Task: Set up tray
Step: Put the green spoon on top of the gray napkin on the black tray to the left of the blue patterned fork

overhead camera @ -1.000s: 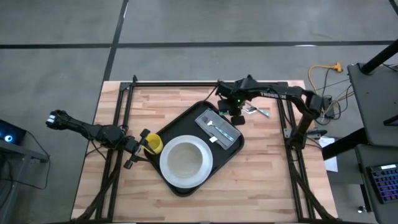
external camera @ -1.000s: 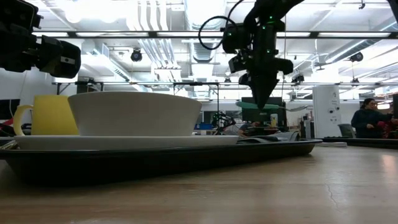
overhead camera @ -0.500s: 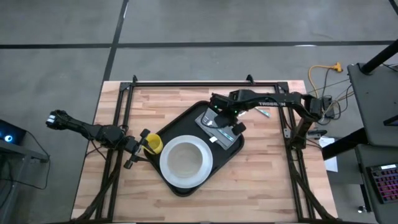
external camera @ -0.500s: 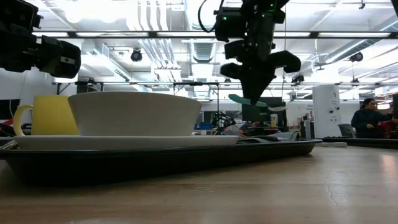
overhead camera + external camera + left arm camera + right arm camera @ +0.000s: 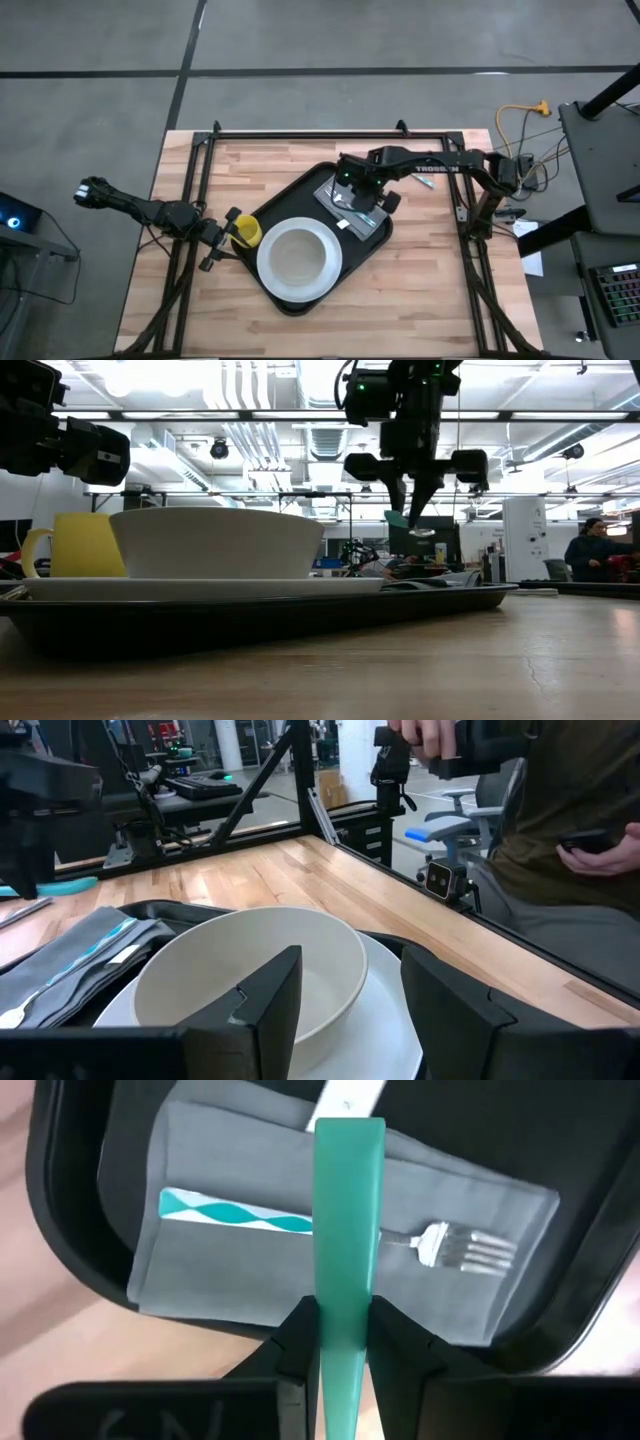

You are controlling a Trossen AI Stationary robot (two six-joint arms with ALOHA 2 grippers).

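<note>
The right claw (image 5: pixel 362 193) hangs above the tray (image 5: pixel 262 217), over its far end where the grey napkin (image 5: pixel 220 1240) lies. Its fingers (image 5: pixel 298 1342) are pressed in on a teal utensil handle (image 5: pixel 348 1230), pinching it so the handle runs out straight from between them. In the right wrist view the handle crosses above the napkin and above a fork (image 5: pixel 450 1246) with a teal-and-white striped handle (image 5: pixel 235 1211) that lies on the napkin. In the low view the claw (image 5: pixel 410 520) is clear of the tray (image 5: pixel 250 615), with the utensil's end dangling below it.

The tray sits on the wooden worktop (image 5: pixel 440 290), turned at an angle to its edges. It carries a white plate (image 5: pixel 395 1020) with a white bowl (image 5: pixel 300 262) on it, at the end of the tray away from the right claw.

The left claw (image 5: pixel 222 240) waits at the tray's left edge, just beside a yellow cup (image 5: pixel 246 232). Its fingers (image 5: pixel 270 1010) are spread apart with nothing between them, and they point toward the bowl (image 5: pixel 250 970).

A person (image 5: pixel 560 830) sits beyond the worktop's edge.
</note>
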